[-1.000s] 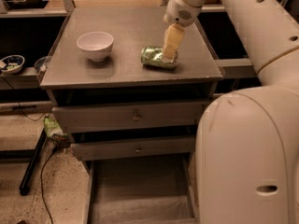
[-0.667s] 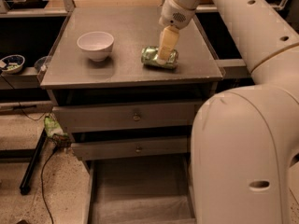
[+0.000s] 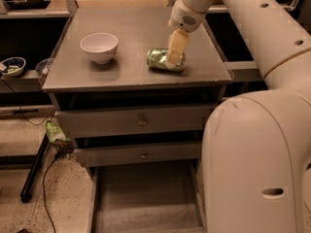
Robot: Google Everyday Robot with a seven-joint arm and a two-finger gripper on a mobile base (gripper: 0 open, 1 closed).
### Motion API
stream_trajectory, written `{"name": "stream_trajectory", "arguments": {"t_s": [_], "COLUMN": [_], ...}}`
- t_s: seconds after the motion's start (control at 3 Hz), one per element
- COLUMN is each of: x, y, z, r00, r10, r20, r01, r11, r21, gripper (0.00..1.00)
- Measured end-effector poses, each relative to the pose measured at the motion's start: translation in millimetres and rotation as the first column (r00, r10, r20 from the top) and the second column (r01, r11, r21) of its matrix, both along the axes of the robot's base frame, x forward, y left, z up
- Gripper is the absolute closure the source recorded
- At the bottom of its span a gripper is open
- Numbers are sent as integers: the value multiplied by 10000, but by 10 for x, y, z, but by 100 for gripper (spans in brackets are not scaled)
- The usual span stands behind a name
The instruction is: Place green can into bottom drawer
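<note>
Google Everyday Robot, seen from close by: an arm clad throughout in smooth off-white shells. The end effector point(image 3: 172, 62), a pale cream-yellow piece narrower than the rest, sits at the green can point(image 3: 158, 58) on the counter point(image 3: 121, 72). Directly above the end effector is a rounded white wrist housing point(image 3: 192, 8) bearing a small patch of dark perforations. Above and to the right of the end effector runs a thick tubular link point(image 3: 262, 30) with two small dark round recesses. Well below and right of the end effector, nearest the onlooker, bulks a large domed shell point(image 3: 252, 154) marked by one oval slot.
</note>
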State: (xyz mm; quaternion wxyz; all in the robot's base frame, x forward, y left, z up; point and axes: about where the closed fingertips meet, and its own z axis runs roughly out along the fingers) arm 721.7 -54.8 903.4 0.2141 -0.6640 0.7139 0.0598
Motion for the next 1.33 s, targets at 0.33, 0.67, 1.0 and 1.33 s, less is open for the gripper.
{"name": "stream_trajectory", "arguments": {"t_s": [0.33, 0.67, 1.0, 1.33], "x": [47, 83, 144, 194], "y": [-105, -104, -66, -11], "z": [-187, -220, -284, -348], "r00": [9995, 9995, 9991, 9987], "r10": [-222, -195, -210, -173], "r20": [-215, -248, -357, -477], "r01": [226, 203, 227, 203], "r11": [9996, 9993, 9985, 9979], "r21": [167, 320, 489, 623], "gripper": [0, 0, 0, 0]}}
